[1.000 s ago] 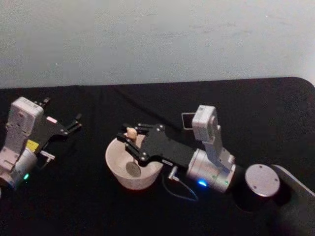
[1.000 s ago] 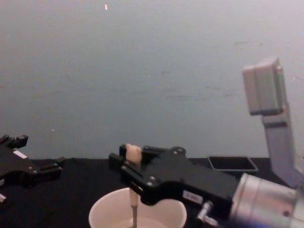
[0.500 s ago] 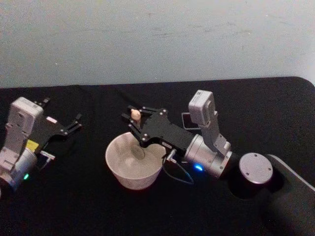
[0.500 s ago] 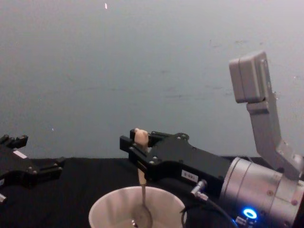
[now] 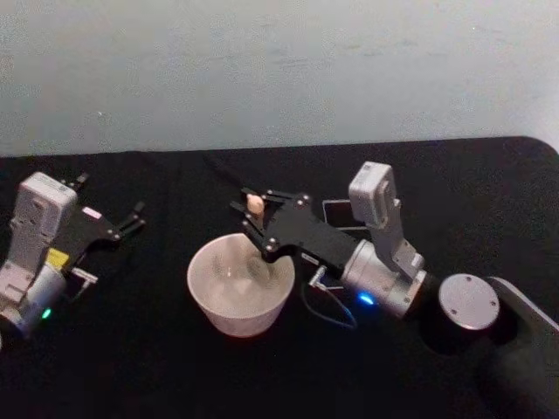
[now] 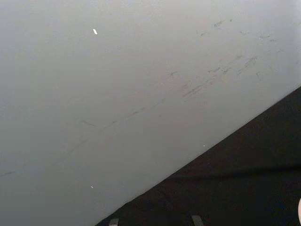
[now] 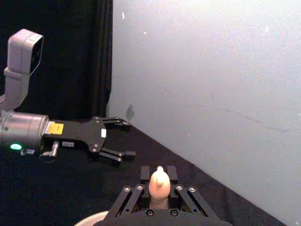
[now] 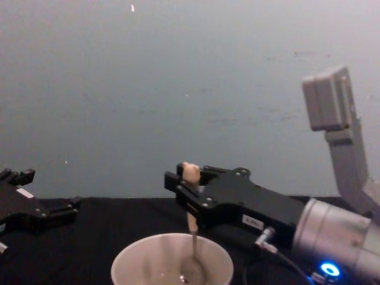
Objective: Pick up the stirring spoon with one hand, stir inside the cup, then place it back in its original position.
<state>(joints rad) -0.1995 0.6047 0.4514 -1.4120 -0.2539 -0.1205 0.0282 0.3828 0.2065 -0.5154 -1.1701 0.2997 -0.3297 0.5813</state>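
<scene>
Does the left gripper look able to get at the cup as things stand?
Probably yes: only black table lies between the open left gripper and the cup. The right gripper, holding the stirring spoon, hangs over the cup's right side.

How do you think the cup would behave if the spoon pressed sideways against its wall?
The cup looks wide and low, so it would probably slide rather than tip. The left gripper sits apart, so nothing steadies it. The stirring spoon, pinched in the right gripper, looks stiff enough to shove it.
</scene>
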